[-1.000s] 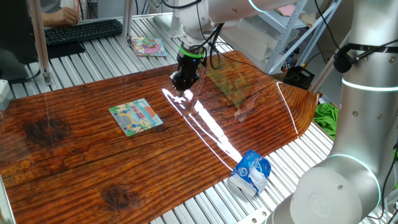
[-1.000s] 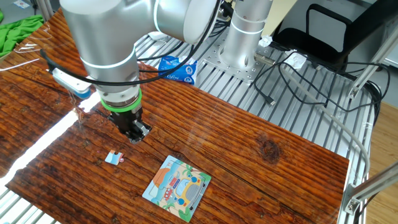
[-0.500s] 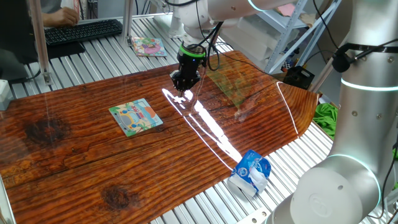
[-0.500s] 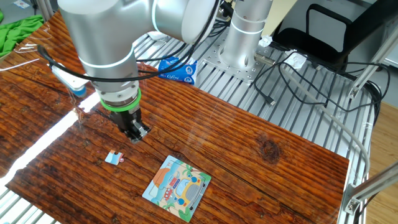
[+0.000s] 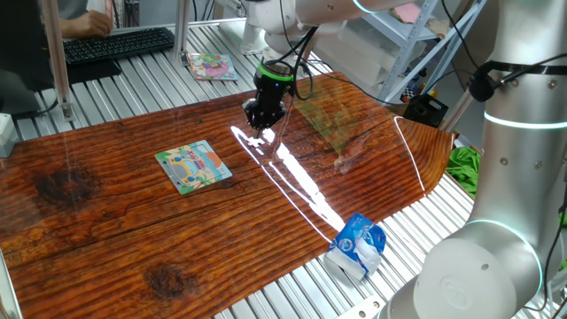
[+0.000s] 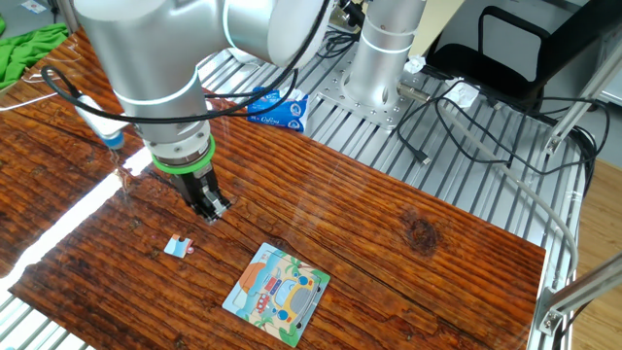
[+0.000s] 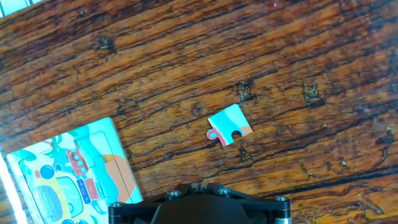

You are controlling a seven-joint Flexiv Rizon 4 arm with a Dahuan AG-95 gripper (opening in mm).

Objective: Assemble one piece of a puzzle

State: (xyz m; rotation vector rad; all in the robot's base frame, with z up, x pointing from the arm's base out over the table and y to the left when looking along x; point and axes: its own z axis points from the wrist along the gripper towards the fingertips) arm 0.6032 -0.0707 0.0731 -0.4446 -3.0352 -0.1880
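The puzzle [image 5: 194, 167] is a small square board with a light blue border and a cartoon picture, lying flat on the wooden table; it also shows in the other fixed view [image 6: 277, 292] and at the lower left of the hand view [image 7: 68, 174]. The piece [image 6: 176, 247] is a tiny pale blue jigsaw piece lying alone on the wood, left of the board in the other fixed view. In the hand view the piece [image 7: 229, 125] lies ahead of the fingers, clear of the board. My gripper [image 6: 215, 211] hovers above the table near the piece with its jaws together and empty. It also shows in one fixed view [image 5: 259, 122] and the hand view [image 7: 196, 185].
A blue and white packet [image 5: 359, 246] lies at the table's edge, also in the other fixed view [image 6: 275, 107]. A pinkish booklet [image 5: 211, 66] and a keyboard [image 5: 115, 42] lie beyond the table. A clear plastic sheet [image 5: 330, 120] lies right of the gripper. Green cloth [image 6: 34, 49] lies off one end.
The arm has shifted slightly, the gripper turning a little above the table. The piece and the board have not moved.
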